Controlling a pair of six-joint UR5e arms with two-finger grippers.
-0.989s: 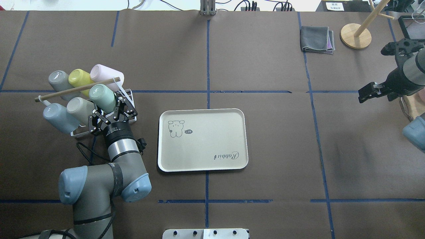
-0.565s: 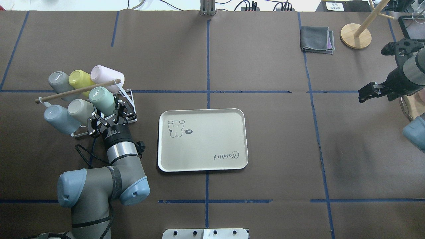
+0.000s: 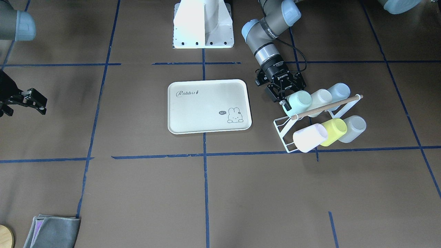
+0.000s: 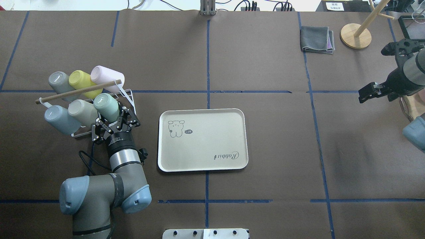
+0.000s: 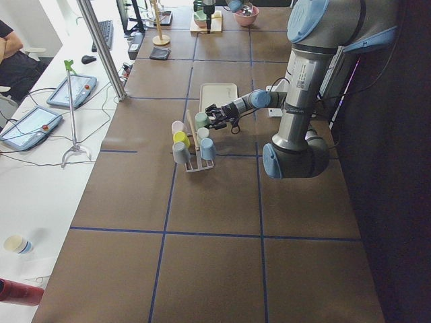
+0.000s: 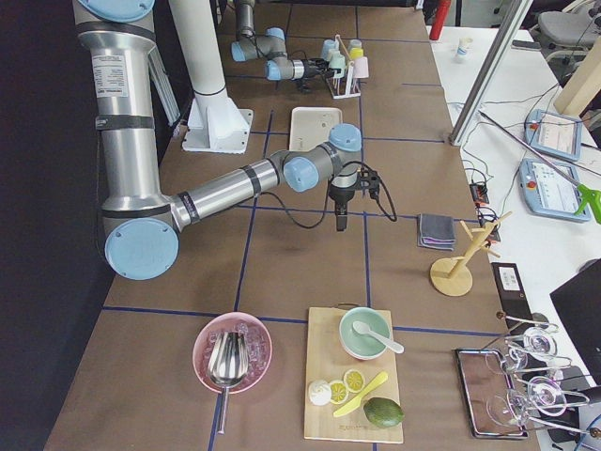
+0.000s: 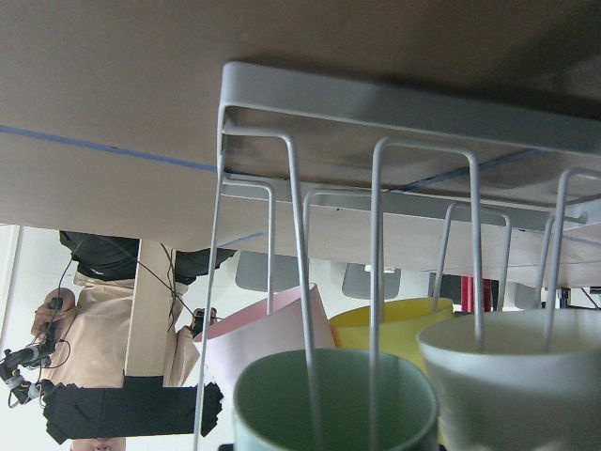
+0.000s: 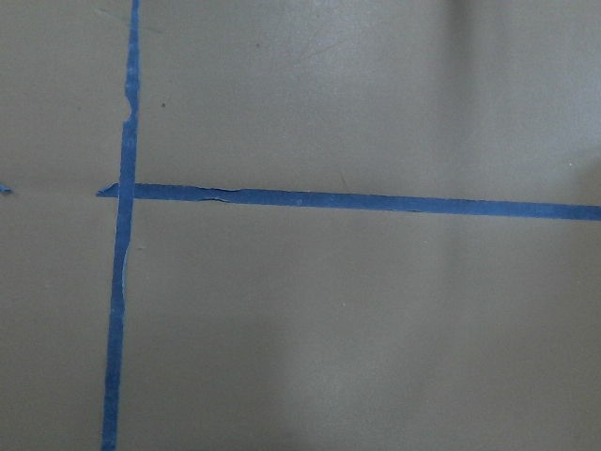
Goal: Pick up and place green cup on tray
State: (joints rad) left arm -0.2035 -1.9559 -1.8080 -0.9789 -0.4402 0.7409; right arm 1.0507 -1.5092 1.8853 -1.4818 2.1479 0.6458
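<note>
The green cup (image 4: 106, 102) is pale mint. It lies tilted on the white wire rack (image 4: 127, 96), at the tray-side end of the row nearer the robot. My left gripper (image 4: 113, 116) is shut on its mouth end. The cup also shows in the front view (image 3: 299, 101), with the left gripper (image 3: 288, 96) behind it. In the left wrist view a wire prong crosses the cup's mouth (image 7: 333, 399). The cream tray (image 4: 202, 166) lies flat to the right of the rack. My right gripper (image 4: 364, 94) hovers far right, open and holding nothing.
The rack also holds a beige cup (image 4: 79, 111), a pale blue cup (image 4: 58, 118), and grey, yellow and pink cups (image 4: 104, 75) behind a wooden rod (image 4: 76, 91). A folded grey cloth (image 4: 317, 39) and a wooden stand base (image 4: 355, 36) are at the far right.
My left gripper has drawn back toward the robot with the green cup in it. The cup has slid down and slightly right along the rack. The right arm has not moved.
</note>
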